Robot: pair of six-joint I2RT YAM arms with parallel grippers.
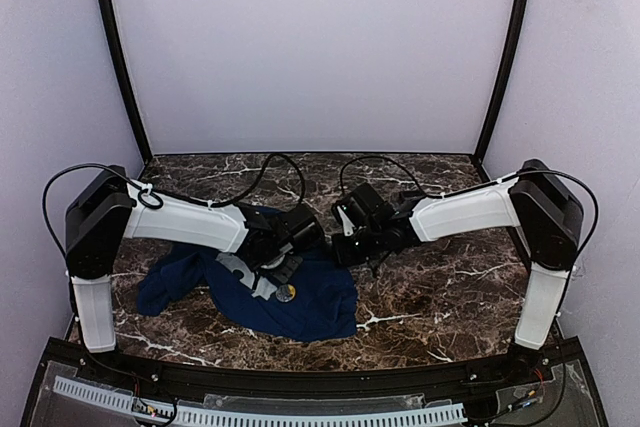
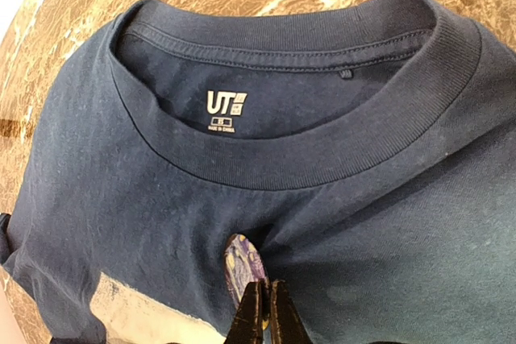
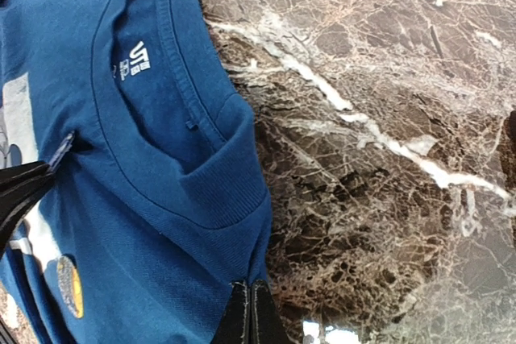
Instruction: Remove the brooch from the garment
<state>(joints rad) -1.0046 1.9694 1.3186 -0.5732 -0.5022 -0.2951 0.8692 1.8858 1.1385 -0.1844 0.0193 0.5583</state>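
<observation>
Navy blue and soft, a short-sleeved T-shirt (image 1: 322, 309) lies rumpled on the brown marble table (image 1: 455, 287) with white veins, towards the left and near side, and both arms lean in over it. The ribbed collar (image 2: 306, 159) is spread open, so the white "UT" label (image 2: 226, 104) inside the neck reads plainly.

The small oval brooch (image 2: 240, 262), purple with yellow-gold patches, sits on the chest just below the collar. It stands up on its edge rather than lying flat, and the cloth puckers around it. The left gripper (image 2: 263, 313) has its two black fingers pressed together on the brooch's lower rim (from the right wrist camera the piece shows only as a thin sliver at the tip of those fingers). Just beside it, to the left in the left wrist view, begins the shirt's pale grey-white print (image 2: 137, 312).

The right gripper (image 3: 250, 316) is at the shirt's outer edge, beyond the collar, where cloth meets bare marble. Its fingers are closed with a pinch of the navy fabric drawn up between them.

Further down the chest lies a second round badge (image 3: 70, 286), yellowish with a dark rim, flat on the cloth and well apart from both pincers.
</observation>
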